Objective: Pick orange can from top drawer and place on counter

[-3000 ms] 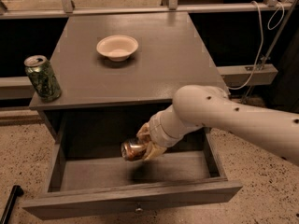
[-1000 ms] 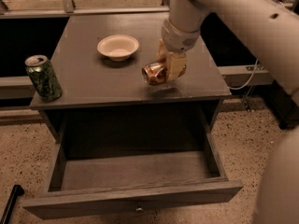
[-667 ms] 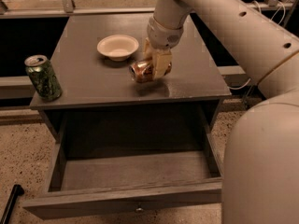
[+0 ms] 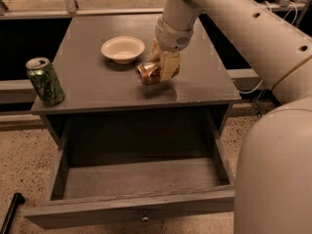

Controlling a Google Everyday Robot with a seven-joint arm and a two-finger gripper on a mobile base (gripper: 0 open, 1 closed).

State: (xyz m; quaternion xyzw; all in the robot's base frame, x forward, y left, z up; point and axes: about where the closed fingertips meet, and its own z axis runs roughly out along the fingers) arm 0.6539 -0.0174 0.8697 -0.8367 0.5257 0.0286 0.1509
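Observation:
My gripper (image 4: 158, 71) is opening around the orange can (image 4: 147, 73), which is on its side just above the counter (image 4: 195, 77), a little right of the middle. The can's silver end faces the camera's left. The top drawer (image 4: 136, 179) stands pulled out below the counter, with nothing in it, and its small knob (image 4: 144, 218) shows on the front panel. My arm reaches down from the upper right.
A white bowl (image 4: 123, 48) sits on the counter just left of the gripper. A green can (image 4: 45, 80) stands upright at the counter's front left corner. My arm's large link (image 4: 273, 179) fills the lower right. A dark object (image 4: 10, 213) lies on the floor at lower left.
The gripper lifted the orange can out of the drawer and up over the counter, then moved it left towards the bowl. The drawer now has nothing in it.

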